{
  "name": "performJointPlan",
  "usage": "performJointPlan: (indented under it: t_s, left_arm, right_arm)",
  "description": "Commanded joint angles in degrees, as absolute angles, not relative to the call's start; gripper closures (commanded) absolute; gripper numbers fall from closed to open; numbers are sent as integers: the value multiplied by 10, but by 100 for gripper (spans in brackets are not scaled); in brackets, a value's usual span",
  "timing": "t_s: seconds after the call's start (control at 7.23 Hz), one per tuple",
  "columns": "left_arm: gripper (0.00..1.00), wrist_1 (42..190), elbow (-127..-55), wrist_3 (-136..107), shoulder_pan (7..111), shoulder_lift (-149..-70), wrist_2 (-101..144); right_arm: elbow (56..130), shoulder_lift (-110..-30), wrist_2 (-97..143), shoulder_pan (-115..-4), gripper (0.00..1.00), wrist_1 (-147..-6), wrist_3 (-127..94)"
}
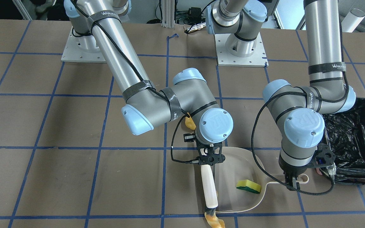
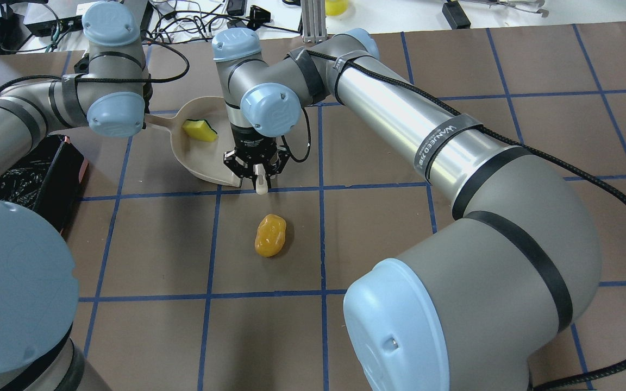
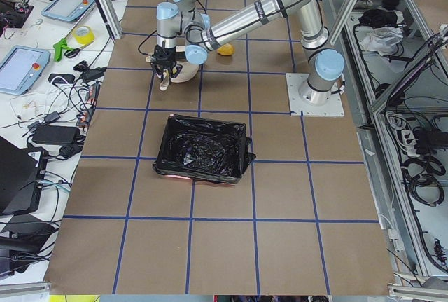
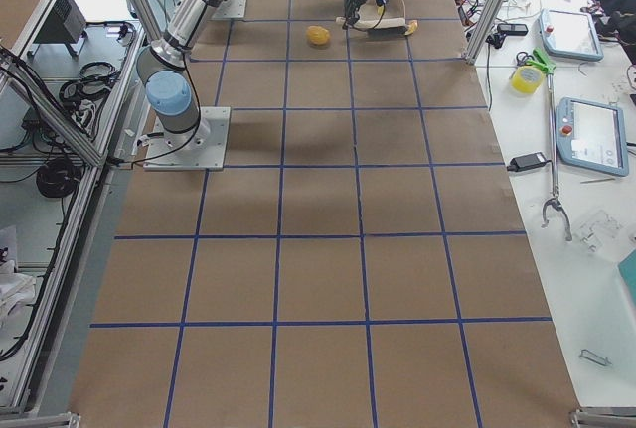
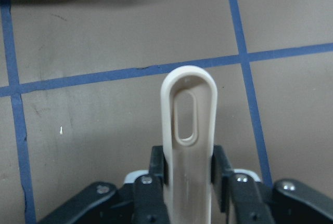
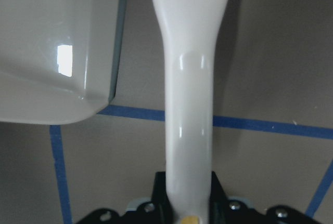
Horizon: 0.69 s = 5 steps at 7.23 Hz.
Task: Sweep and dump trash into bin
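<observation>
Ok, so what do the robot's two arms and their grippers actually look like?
The left arm and right arm match: silver-grey metal tubes, darker grey joints with pale blue round caps and black rings. A braided black cable runs along each, tied by dark straps with white lettering. The left gripper and right gripper are black, with two short fingers.

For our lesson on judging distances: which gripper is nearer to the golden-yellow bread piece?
Right. The right gripper, holding the brush, hangs just beyond the bread piece; the left gripper grips the dustpan handle, farther off beside the bin.
</observation>
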State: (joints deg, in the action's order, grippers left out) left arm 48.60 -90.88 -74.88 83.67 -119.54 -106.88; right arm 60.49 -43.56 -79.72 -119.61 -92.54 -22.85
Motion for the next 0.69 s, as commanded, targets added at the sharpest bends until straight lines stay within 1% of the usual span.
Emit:
performJointPlan:
  t_s: [0.0, 0.55]
  left_arm:
    - [100, 486, -909, -749, 837, -1195, -1069]
    - [100, 486, -909, -749, 837, -1195, -1069]
  right_arm:
    - [604, -436, -770, -1218, 87, -931, -275]
    - [598, -438, -716, -1247, 87, -961, -341]
